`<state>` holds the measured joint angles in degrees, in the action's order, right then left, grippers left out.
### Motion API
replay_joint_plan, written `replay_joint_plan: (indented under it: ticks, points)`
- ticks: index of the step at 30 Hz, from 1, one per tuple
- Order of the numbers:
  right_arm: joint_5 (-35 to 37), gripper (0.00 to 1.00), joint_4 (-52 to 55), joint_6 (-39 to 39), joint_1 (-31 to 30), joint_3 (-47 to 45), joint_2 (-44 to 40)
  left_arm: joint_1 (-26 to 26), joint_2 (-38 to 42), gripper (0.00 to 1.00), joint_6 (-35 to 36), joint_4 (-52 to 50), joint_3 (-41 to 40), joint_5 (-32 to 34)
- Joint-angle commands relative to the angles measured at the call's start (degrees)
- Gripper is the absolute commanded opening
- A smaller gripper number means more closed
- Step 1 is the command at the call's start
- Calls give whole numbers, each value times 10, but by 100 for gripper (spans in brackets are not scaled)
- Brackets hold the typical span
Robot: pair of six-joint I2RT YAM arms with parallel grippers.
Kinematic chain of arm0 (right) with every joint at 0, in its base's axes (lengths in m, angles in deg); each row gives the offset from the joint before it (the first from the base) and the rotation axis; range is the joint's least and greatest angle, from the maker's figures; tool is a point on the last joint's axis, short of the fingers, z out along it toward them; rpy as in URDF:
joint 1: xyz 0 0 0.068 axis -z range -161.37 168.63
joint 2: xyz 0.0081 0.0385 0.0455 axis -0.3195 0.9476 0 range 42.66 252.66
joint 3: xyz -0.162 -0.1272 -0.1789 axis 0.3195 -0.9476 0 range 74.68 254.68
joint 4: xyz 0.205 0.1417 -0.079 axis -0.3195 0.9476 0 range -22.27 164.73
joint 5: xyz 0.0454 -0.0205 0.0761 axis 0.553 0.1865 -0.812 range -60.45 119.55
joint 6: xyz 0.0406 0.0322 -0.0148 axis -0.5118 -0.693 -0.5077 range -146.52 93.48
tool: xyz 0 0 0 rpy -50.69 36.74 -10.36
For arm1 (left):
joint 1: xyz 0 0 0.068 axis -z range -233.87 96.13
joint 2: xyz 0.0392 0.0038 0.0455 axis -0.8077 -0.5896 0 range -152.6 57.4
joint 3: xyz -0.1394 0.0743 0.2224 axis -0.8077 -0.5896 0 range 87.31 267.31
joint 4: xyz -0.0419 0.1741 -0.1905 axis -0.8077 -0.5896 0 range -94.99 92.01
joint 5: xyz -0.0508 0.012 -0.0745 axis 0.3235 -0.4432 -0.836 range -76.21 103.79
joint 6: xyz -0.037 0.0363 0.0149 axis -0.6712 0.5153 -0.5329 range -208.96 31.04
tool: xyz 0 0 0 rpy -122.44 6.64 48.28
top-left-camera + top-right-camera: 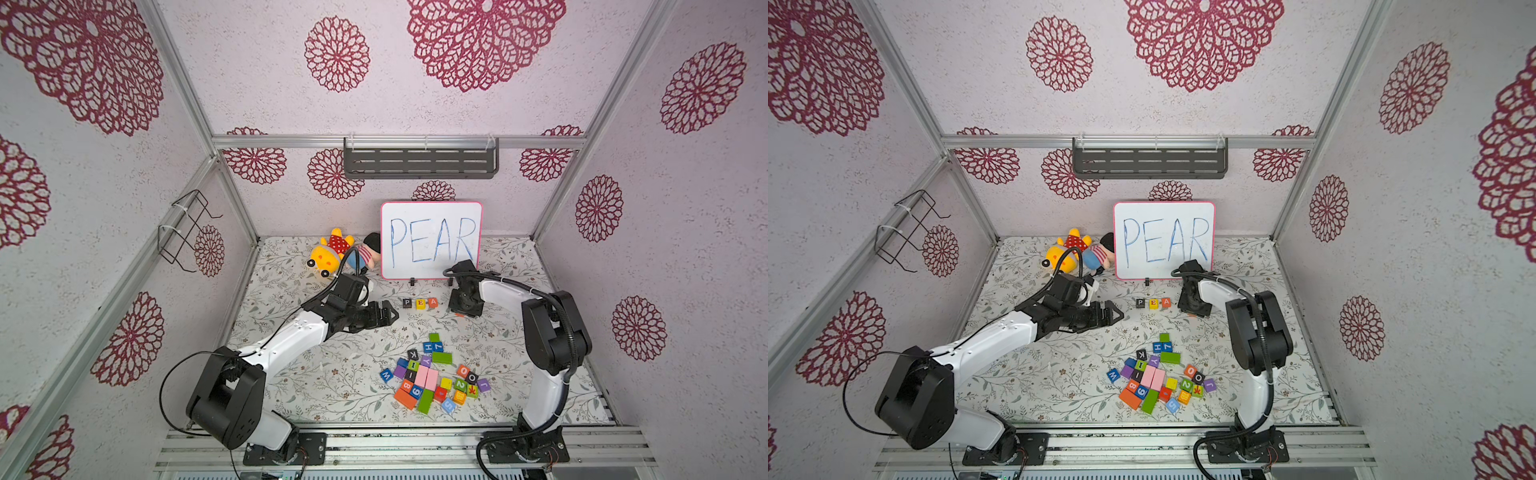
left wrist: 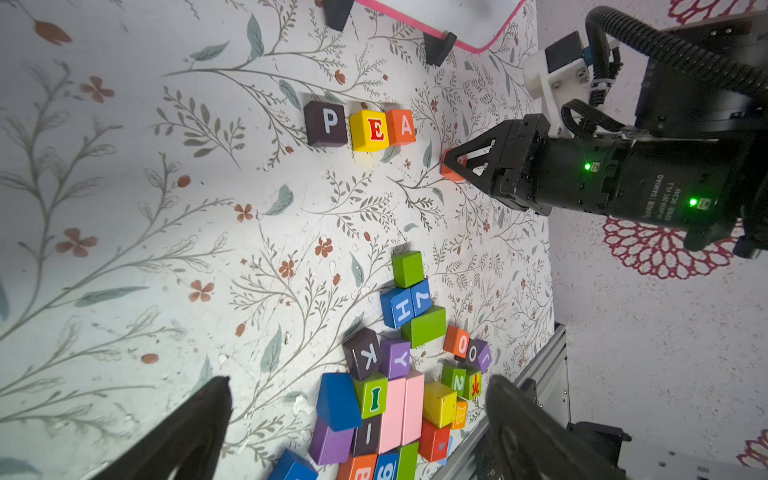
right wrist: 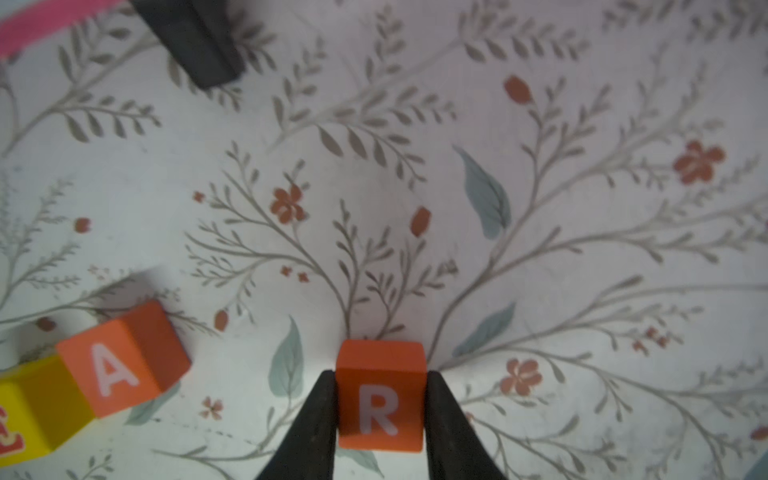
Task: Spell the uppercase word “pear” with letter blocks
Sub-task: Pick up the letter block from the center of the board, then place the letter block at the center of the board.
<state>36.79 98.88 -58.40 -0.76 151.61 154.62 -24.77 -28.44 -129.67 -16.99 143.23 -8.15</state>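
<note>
Right gripper (image 3: 380, 374): jaws pinch the R block (image 3: 380, 409), near the A block (image 3: 110, 370) but not touching it. Left gripper (image 1: 393, 314): jaws spread, apart from the A block

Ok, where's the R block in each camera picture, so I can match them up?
Top view: R block, only an orange sliver under the right gripper.
Top view: the same sliver under that gripper.
Left wrist: orange cube behind the gripper's tip.
Right wrist: clamped between the fingers, R facing the camera.
Shared landmark: the A block, set apart from it.
</note>
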Motion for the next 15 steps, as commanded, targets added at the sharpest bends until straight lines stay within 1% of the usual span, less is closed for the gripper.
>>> replay_joint_plan:
  ticks: [1, 4, 8, 15]
  points:
    - [-3, 34, 53, 81, 1, 68, 27, -11, -15, 98, 15, -14, 20, -13]
    - [-16, 34, 78, 103, 1, 121, 57, -15, -25, 98, 17, -19, 30, -15]
    - [-41, 34, 99, 127, 1, 166, 85, -18, -32, 98, 19, -22, 36, -17]
    - [-73, 34, 102, 147, 1, 183, 98, -20, -35, 98, 19, -22, 38, -19]
